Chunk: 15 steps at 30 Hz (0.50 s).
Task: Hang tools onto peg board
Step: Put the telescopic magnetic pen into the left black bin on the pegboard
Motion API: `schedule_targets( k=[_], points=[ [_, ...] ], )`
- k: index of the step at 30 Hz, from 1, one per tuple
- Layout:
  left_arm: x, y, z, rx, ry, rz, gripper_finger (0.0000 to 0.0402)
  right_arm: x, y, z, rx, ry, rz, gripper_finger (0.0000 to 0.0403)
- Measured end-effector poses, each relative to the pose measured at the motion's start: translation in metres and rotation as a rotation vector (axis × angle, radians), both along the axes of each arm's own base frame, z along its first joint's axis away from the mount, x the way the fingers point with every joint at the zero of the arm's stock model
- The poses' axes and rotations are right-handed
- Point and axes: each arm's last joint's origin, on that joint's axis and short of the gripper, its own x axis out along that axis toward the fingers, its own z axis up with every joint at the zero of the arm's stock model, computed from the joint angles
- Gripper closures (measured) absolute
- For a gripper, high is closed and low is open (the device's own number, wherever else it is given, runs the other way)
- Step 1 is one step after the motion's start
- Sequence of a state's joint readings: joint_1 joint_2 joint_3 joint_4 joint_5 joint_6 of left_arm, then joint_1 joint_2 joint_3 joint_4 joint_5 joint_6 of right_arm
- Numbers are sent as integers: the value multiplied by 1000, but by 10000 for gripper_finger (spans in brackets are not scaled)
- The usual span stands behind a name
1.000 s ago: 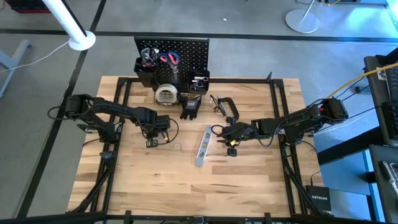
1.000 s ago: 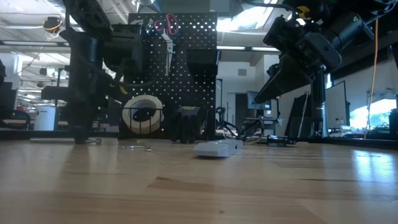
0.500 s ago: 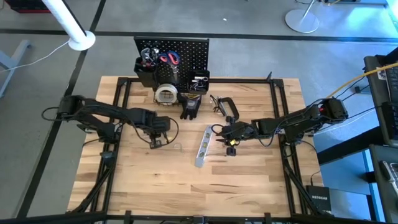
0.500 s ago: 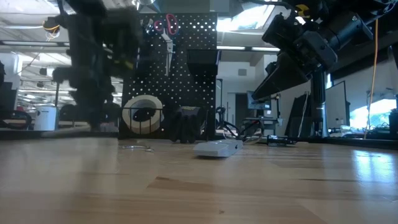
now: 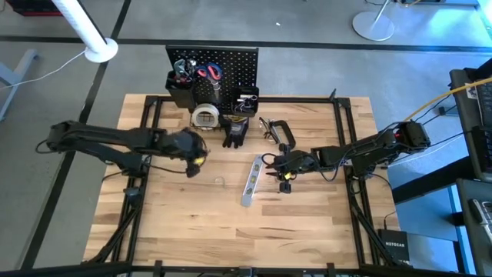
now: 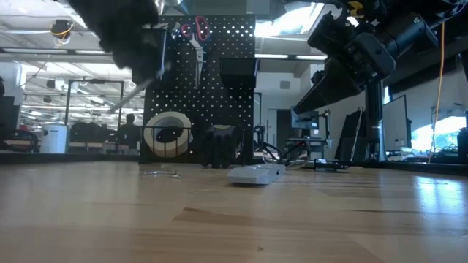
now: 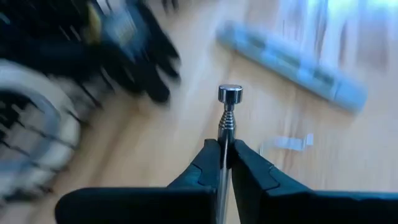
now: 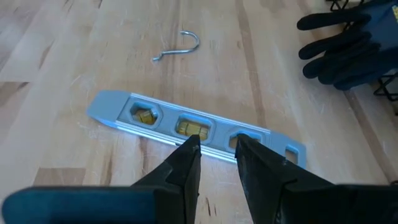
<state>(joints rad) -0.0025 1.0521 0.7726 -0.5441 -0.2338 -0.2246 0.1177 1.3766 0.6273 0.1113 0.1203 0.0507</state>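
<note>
Looking down, high view: left gripper (image 5: 192,159) hangs over the wood, the peg board (image 5: 213,65) beyond it; gloves (image 5: 234,132) lie between the grippers.
High view, right: right gripper (image 5: 278,165) sits just beside the silver level (image 5: 251,181).
Low view: tape roll (image 6: 167,134) stands at the board's foot; the level lies flat.
Left wrist view: fingers (image 7: 209,165) pinched on a thin metal rod (image 7: 228,107).
Right wrist view: fingers (image 8: 187,156) narrowly parted over the level, holding nothing; a wire hook (image 8: 180,46) lies beyond.
</note>
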Motion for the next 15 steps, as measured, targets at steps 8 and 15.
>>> schedule_targets(
  k=[8, 15],
  points=[
    [-23, 4, 49, 87, -371, 43, 388, -2, 0, -2, -6, 26, 3, 297],
    [-28, 5, 69, 113, -548, 57, 389, 1, 0, 1, -69, -11, 59, 297]
  ],
)
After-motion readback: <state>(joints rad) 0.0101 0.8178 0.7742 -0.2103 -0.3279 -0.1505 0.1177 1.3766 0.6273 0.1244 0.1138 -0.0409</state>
